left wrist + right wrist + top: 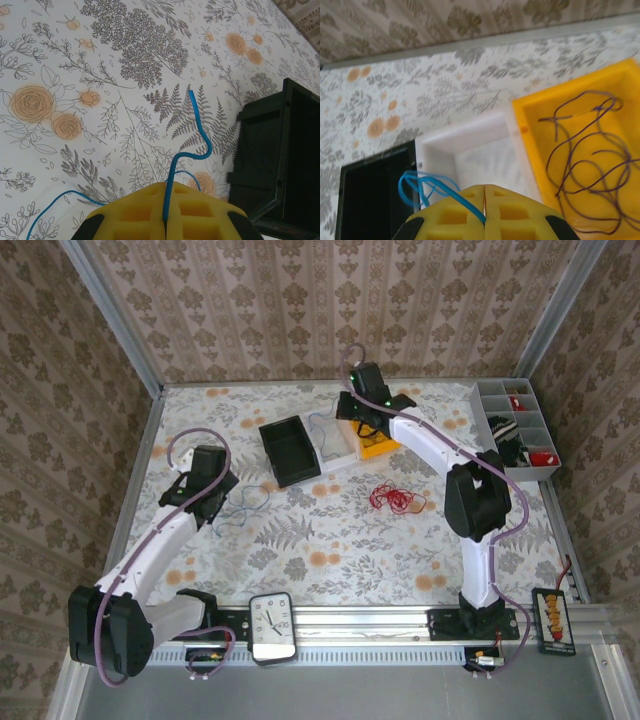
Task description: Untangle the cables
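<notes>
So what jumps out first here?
Both yellow-fingered grippers are shut on blue cable: the left gripper over the floral table, the right gripper above the white bin. A red cable bundle lies loose right of centre, and a dark cable coils in the yellow bin.

A blue cable (201, 131), a red cable (392, 499), a yellow bin (600, 82) — the table (330, 540) floral (orange roses, grey ferns).

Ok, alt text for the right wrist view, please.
The right hand is shut on a thin blue cable whose loops hang where a black bin meets a white bin. To the right, a yellow bin holds a loose dark cable.
</notes>
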You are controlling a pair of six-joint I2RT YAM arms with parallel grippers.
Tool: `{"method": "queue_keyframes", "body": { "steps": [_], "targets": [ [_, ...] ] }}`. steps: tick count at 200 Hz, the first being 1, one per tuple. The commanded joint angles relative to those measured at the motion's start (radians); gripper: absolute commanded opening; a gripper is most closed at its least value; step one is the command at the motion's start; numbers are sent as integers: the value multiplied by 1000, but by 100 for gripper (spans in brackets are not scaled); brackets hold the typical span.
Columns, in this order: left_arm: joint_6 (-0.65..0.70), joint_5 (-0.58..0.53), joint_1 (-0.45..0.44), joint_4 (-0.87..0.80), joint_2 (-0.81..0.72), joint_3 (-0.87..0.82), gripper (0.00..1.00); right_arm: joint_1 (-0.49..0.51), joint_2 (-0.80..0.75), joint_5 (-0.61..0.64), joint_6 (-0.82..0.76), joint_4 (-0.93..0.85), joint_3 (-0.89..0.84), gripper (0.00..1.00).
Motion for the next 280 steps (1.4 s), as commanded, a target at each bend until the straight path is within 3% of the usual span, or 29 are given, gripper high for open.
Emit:
{"method": "queue_keyframes", "body": {
  "steps": [1, 75, 138, 162, 186, 210, 243, 280],
  "targets": [
    [22, 8, -7, 4, 5, 0, 0, -4, 15, 117, 17, -90, 50, 1],
    [26, 20, -7, 12, 26, 9, 0, 32, 127, 289, -5, -245, 147, 2],
    [51, 26, -7, 16, 31, 41, 0, 95, 198, 209, -2, -264, 180, 7],
    [62, 29, -7, 18, 39, 51, 0, 97, 202, 153, -2, -271, 174, 17],
    [85, 54, -7, 39, 43, 60, 0, 93, 148, 152, -13, -242, 143, 43],
    [131, 77, -7, 60, 41, 81, 0, 85, 68, 145, -27, -185, 88, 59],
    [226, 102, -14, 70, 18, 140, 0, 69, -47, 152, -32, -100, -23, 62],
    [340, 281, -46, 166, -23, 239, 0, 36, -186, 149, -5, -33, -196, 60]
  ]
}}
